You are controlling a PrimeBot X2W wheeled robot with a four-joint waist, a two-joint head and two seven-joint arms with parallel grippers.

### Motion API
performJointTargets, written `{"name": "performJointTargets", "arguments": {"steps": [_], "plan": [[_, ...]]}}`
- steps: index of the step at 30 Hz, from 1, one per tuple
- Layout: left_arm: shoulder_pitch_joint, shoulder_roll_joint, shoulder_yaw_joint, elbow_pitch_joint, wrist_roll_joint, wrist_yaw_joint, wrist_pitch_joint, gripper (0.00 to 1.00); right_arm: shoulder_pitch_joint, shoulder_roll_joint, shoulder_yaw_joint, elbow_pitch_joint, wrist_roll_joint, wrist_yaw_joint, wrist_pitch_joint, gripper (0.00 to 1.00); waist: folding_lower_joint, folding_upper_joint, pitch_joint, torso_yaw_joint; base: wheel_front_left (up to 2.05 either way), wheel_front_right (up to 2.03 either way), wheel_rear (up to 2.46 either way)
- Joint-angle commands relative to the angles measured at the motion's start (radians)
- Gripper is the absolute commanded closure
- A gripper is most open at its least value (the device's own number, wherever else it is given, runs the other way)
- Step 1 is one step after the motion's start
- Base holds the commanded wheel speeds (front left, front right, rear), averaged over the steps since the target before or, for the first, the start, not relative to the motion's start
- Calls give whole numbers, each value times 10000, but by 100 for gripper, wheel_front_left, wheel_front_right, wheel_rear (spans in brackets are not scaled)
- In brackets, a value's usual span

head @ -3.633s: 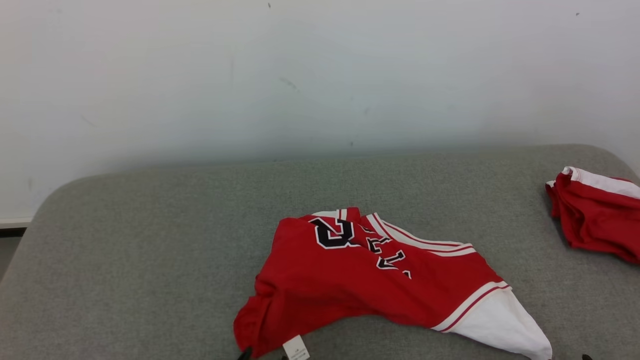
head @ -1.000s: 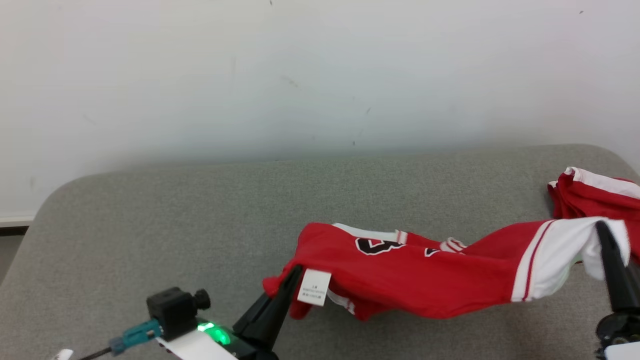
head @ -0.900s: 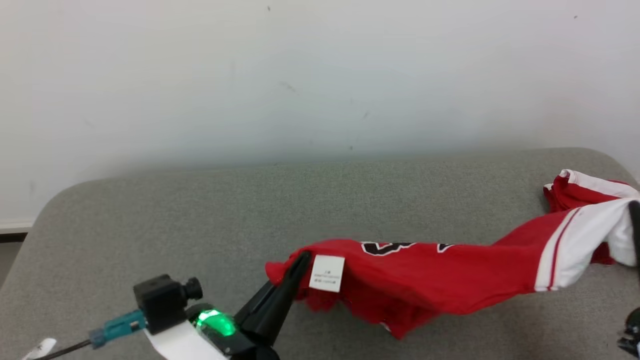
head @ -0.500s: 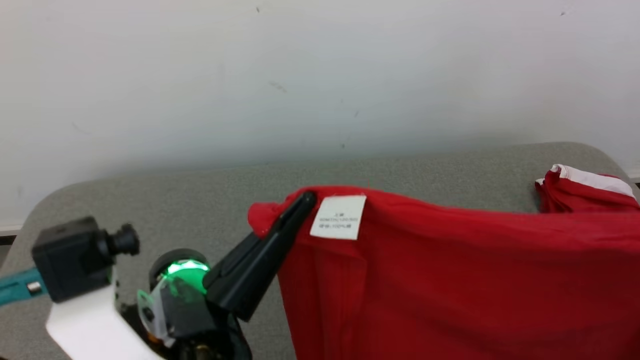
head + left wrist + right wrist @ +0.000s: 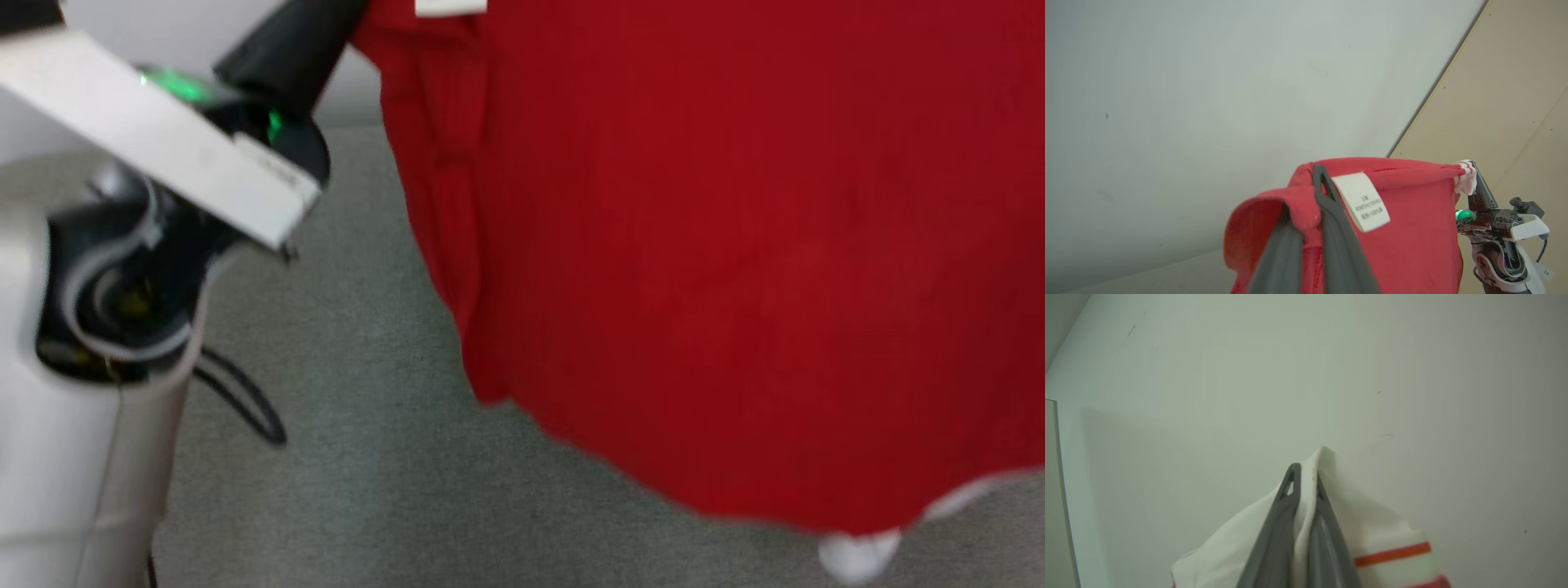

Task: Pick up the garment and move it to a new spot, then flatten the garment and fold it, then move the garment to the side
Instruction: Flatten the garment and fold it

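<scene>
- A pale grey, rounded forearm point(image 5: 73, 465) is seen at the lower left of the head view, topped by a black wrist joint point(image 5: 122, 278) edged with a light band.
- A flat white bracket point(image 5: 163, 139) is fixed across the upper left, with a green light point(image 5: 173, 83) glowing behind it.
- A thin black cable point(image 5: 245, 400) is looped beside the forearm.
- The left gripper point(image 5: 1312, 179), at the bottom centre of its wrist view, is made of two long, tapering dark grey fingers.
- The right gripper point(image 5: 1304, 473) is shaped alike, with a narrow slot cut near one fingertip point(image 5: 1294, 470).
- A small black camera point(image 5: 1527, 205) is mounted at the right edge of the left wrist view.
</scene>
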Motion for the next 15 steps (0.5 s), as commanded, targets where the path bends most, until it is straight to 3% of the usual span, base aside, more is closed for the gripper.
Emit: {"name": "performJointTargets", "arguments": {"steps": [1,7,11,15], "plan": [[-806,-30,57,659,259,-169,-151,100,-1037,503,-52,760,-275,-21,78,100,-1,0,1658,94,0,0,0],[-4803,-400,-86,4542,1599,-886,-1408,100,-6072,2240,-761,4515,-3009,-21,199,100,-1,0,3405,257,0,0,0],[-6929,-681,-198,6650,2421,-1501,-2865,100,-8497,3167,-1508,5657,-4026,-20,-189,100,-1,0,4163,303,0,0,0],[-7993,-871,-504,8339,3165,-2025,-4402,100,-9492,3518,-1758,6259,-4265,-21,-335,100,-1,0,4594,281,0,0,0]]}}
